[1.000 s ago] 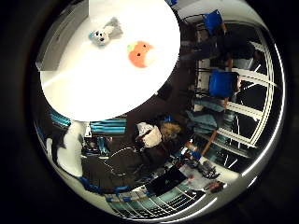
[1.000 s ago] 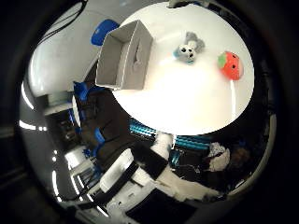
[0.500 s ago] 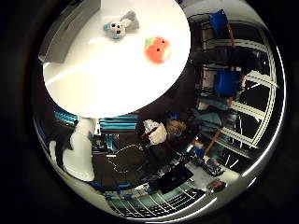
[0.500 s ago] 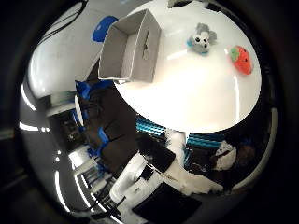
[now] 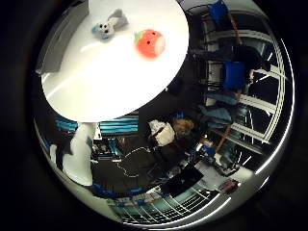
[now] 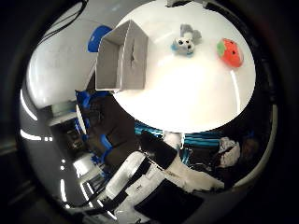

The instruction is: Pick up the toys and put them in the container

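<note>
White table [image 6: 187,102] bears container [image 6: 122,58], two toys [image 6: 185,41].

- The bench [image 6: 196,102] is white.
- The box [image 6: 122,63] is light grey.
- The soft toy animal [image 6: 185,41] is grey with a white face.
- The round toy [image 6: 230,52] is red with a green top.

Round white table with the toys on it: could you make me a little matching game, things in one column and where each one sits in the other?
Things:
1. Grey open-topped box container
2. Small grey and white plush animal toy
3. Red-orange round plush toy with a green top

Places on the round white table:
A. Between the other two things
B. Beside the table's edge, farthest from the container
C. At the table's edge, nothing inside that can be seen

Pairs: 1-C, 2-A, 3-B
</note>
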Motion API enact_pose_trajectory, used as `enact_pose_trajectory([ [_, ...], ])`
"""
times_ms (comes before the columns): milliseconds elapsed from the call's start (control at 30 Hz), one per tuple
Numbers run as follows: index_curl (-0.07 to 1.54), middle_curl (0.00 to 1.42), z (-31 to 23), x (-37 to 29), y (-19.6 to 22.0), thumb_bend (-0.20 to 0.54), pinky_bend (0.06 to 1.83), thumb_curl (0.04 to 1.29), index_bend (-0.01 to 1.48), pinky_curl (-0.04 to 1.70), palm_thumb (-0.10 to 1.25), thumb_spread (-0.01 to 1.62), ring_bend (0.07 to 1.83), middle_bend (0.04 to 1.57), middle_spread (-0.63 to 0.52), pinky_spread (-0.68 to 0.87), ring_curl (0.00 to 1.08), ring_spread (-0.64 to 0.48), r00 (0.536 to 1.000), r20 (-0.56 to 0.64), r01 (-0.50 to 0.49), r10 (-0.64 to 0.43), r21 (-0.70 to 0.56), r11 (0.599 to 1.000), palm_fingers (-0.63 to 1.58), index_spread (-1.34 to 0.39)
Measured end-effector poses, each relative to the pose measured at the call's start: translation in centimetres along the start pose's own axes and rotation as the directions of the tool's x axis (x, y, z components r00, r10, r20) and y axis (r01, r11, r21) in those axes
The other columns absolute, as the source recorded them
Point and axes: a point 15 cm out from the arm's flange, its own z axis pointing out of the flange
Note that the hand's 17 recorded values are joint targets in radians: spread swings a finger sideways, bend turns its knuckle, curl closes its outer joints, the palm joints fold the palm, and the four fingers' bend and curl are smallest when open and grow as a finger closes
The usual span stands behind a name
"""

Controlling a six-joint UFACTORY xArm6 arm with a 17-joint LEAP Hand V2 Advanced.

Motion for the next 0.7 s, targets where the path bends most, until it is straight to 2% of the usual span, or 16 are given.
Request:
enact_pose_trajectory([
  [367, 0.25, 0.34, 1.1, 7.9, -4.4, -0.027, 0.37, 0.27, 0.15, 0.32, 0.37, 1.03, 0.31, 0.2, 0.0, 0.41, 0.25, 0.18, 0.995, -0.063, -0.075, 0.083, 0.118, 0.99, 0.17, -0.37],
  [700, 0.27, 0.34, 5.9, 11.7, -7.8, -0.023, 0.36, 0.28, 0.16, 0.31, 0.41, 1.05, 0.31, 0.21, 0.0, 0.42, 0.25, 0.19, 0.99, -0.045, -0.127, 0.132, 0.111, 0.986, 0.17, -0.38],
])
